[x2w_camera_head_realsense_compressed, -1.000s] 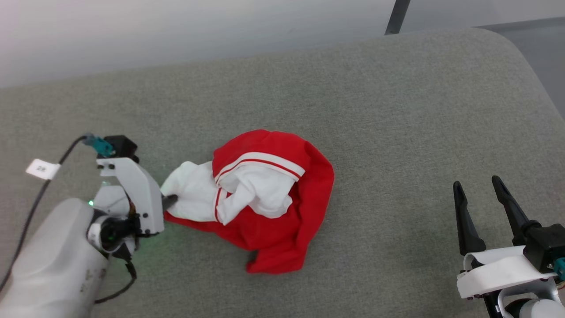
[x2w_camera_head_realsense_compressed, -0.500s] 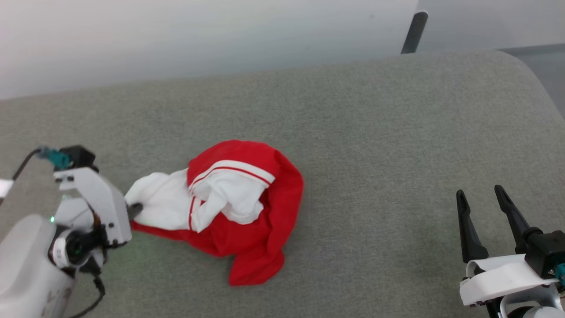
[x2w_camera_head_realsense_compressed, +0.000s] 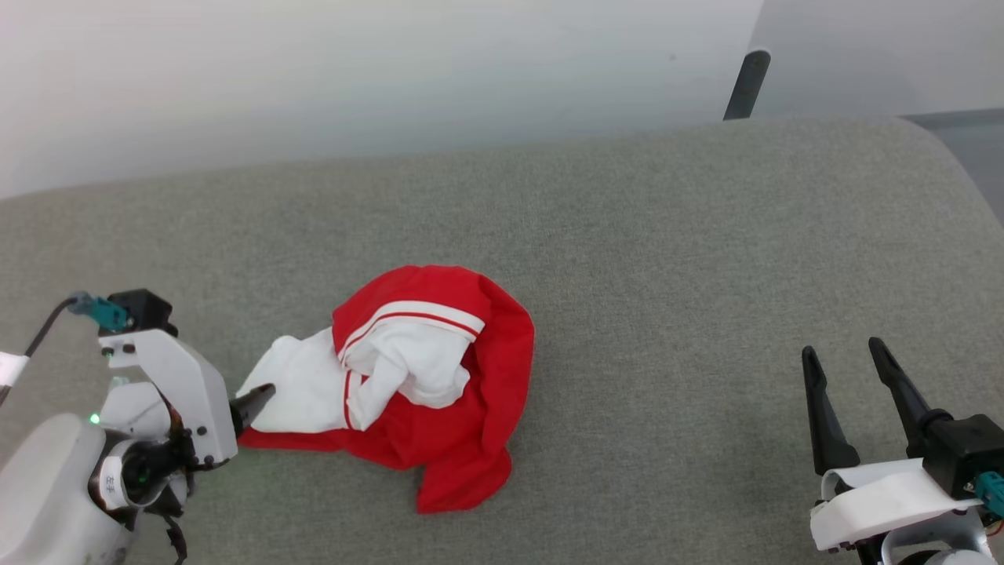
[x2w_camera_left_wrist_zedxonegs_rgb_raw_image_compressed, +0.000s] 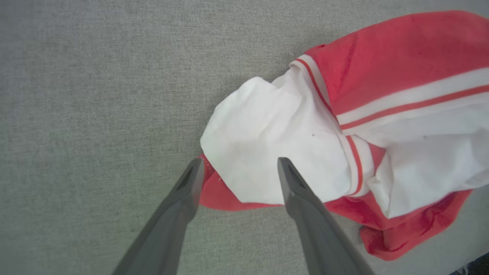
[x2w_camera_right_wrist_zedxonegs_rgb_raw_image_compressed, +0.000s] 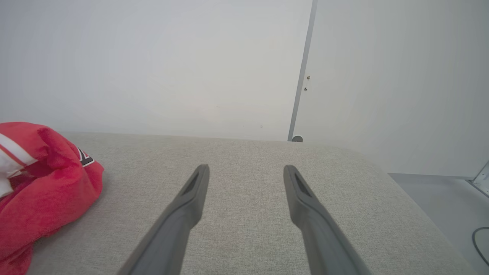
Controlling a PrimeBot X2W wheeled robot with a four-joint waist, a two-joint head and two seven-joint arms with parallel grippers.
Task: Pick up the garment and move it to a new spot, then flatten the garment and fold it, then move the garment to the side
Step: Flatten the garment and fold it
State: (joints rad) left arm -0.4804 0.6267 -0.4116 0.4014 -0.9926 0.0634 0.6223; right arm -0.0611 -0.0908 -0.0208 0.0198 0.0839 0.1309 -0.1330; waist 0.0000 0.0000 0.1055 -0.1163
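Observation:
The garment (x2w_camera_head_realsense_compressed: 478,369) lies crumpled on the grey cushion, red with white sleeves and red-white striped trim. It also shows in the left wrist view (x2w_camera_left_wrist_zedxonegs_rgb_raw_image_compressed: 382,57) and at the left edge of the right wrist view (x2w_camera_right_wrist_zedxonegs_rgb_raw_image_compressed: 46,191), where a bit of black print peeks out. My left gripper (x2w_camera_head_realsense_compressed: 252,404) is at the garment's left end, open, its fingers (x2w_camera_left_wrist_zedxonegs_rgb_raw_image_compressed: 183,191) spread either side of the white sleeve's edge without pinching it. My right gripper (x2w_camera_head_realsense_compressed: 841,349) hovers open and empty at the lower right, well clear of the garment, and its own view (x2w_camera_right_wrist_zedxonegs_rgb_raw_image_compressed: 246,168) shows the same wide gap.
The grey cushioned surface (x2w_camera_head_realsense_compressed: 667,235) stretches wide around the garment, with its rounded edge at the right and floor (x2w_camera_right_wrist_zedxonegs_rgb_raw_image_compressed: 450,198) beyond it. A pale wall runs along the back. A dark pole (x2w_camera_head_realsense_compressed: 745,82) stands behind the far edge.
My left gripper, shut on the white sleeve before, dragged the garment a little to the left and has now opened and let it go. The head view has shifted. The right gripper stays open.

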